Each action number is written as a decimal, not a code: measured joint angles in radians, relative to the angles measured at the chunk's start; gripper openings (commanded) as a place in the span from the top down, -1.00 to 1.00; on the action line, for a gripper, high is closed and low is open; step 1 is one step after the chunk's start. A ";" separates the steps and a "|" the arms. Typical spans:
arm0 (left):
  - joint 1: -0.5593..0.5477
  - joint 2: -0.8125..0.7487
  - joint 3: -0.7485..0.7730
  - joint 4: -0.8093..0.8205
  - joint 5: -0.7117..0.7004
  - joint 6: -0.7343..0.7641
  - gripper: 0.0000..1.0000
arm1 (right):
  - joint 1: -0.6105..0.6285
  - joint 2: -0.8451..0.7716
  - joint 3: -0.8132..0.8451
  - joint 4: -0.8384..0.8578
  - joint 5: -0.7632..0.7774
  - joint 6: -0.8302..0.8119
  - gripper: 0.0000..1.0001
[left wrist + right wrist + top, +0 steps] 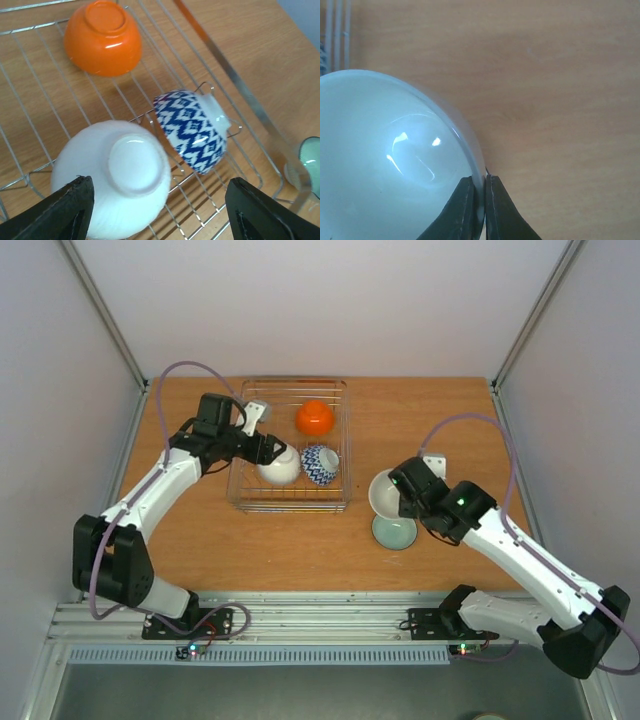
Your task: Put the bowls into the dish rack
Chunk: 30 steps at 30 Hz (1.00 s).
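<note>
Colours on view
An orange bowl (315,417), a plain white bowl (279,466), a blue-and-white zigzag bowl (320,464), an off-white bowl (384,492) and a pale grey-green bowl (394,533) are shown; the dish rack (292,507) is silver, the table (450,410) brown wood-grained.

The dish rack (290,506) sits on the desk (200,540), upper centre of the top view. Three bowls lie inside it: the far bowl (315,417) at its upper right, with the near-left bowl (279,466) and the near-right bowl (320,464) side by side below. Right of the rack are the upper outside bowl (384,492), its rim nipped in the right pincer (480,184), and the lower outside bowl (394,532) just beneath.
</note>
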<state>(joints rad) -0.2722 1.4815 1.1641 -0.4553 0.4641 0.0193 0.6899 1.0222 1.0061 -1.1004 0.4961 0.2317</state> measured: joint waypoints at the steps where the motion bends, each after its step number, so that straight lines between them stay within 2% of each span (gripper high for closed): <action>1: -0.008 -0.010 0.014 -0.010 0.012 0.008 -0.45 | 0.004 0.021 0.025 0.015 0.004 -0.017 0.97; 4: -0.016 -0.022 0.021 -0.016 0.045 0.016 -0.48 | 0.015 0.101 0.090 0.064 0.003 -0.062 0.98; 15: -0.033 -0.047 0.021 -0.065 0.311 0.047 -0.49 | 0.035 0.410 0.336 0.262 -0.047 -0.242 0.97; 22: -0.038 -0.049 0.021 -0.075 0.348 0.064 -0.49 | 0.071 0.552 0.511 0.319 -0.066 -0.312 0.98; 27: -0.039 -0.049 0.021 -0.077 0.348 0.068 -0.48 | 0.125 0.608 0.572 0.330 -0.071 -0.343 0.98; 30: -0.035 -0.048 0.021 -0.086 0.335 0.068 -0.39 | 0.148 0.624 0.595 0.327 -0.059 -0.357 0.98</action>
<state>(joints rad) -0.3077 1.4330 1.1854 -0.5411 0.7994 0.0875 0.8375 1.6466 1.6009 -0.7731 0.4370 -0.1253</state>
